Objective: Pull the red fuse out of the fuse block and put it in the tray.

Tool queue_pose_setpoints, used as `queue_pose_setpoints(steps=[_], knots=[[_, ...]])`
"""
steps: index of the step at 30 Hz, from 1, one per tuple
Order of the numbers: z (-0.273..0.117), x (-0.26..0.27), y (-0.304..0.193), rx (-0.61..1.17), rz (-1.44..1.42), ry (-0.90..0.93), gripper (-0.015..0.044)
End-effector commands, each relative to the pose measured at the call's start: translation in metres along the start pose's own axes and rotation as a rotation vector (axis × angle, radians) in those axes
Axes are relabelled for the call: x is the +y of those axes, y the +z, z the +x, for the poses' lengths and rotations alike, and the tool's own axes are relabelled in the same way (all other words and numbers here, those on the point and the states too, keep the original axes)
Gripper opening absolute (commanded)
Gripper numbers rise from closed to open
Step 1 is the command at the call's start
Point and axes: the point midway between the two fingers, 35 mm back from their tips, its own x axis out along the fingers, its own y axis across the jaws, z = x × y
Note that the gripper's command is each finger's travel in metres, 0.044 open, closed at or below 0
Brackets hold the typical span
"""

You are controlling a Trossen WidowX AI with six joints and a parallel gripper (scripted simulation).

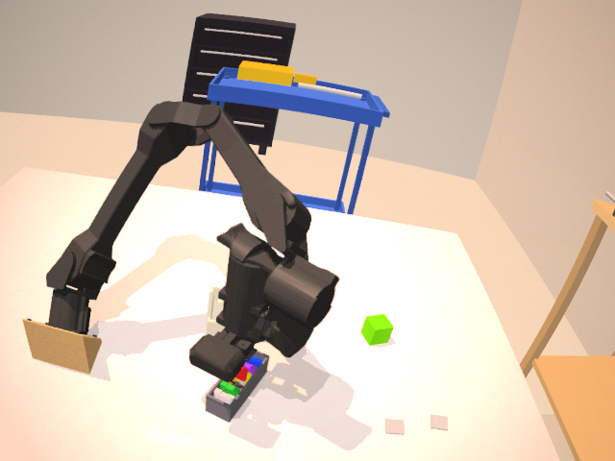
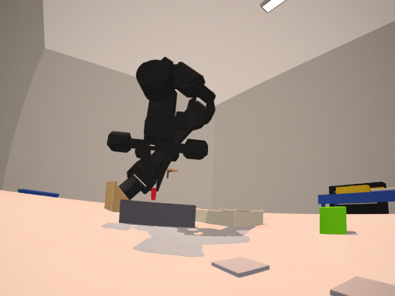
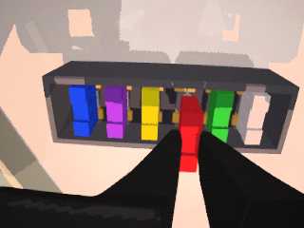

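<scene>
My gripper [image 2: 155,189] [image 3: 188,140] is shut on the red fuse [image 1: 241,374] [image 2: 153,194] [image 3: 189,128]. In the exterior view the fuse hangs upright, its lower end just above the top edge of the dark fuse block [image 1: 218,406] [image 2: 156,213] [image 3: 166,71]. In the wrist view the blue fuse [image 3: 83,111], purple fuse [image 3: 115,111] and yellow fuse [image 3: 150,114] stand in the block left of it, the green fuse [image 3: 219,111] and white fuse [image 3: 255,116] right of it. The cream tray [image 1: 214,327] [image 2: 249,217] is partly hidden behind the arm in the top view.
A bright green cube [image 1: 376,329] [image 2: 332,219] stands on the table to the right. Two flat squares [image 1: 394,425] [image 1: 438,422] lie near the front right. A tan wedge [image 1: 61,346] [image 2: 111,195] is by the arm's base. A blue cart [image 1: 298,101] stands behind the table.
</scene>
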Motion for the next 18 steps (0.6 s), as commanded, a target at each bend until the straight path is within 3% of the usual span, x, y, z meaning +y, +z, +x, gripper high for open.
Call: queue_pose_setpoints(steps=[1,18], knots=[[-0.0032,-0.0002,0.0006,-0.003,-0.006,-0.003,0.0000],[-0.0117,-0.0003,0.0003,-0.003,-0.005,-0.003,0.0000]])
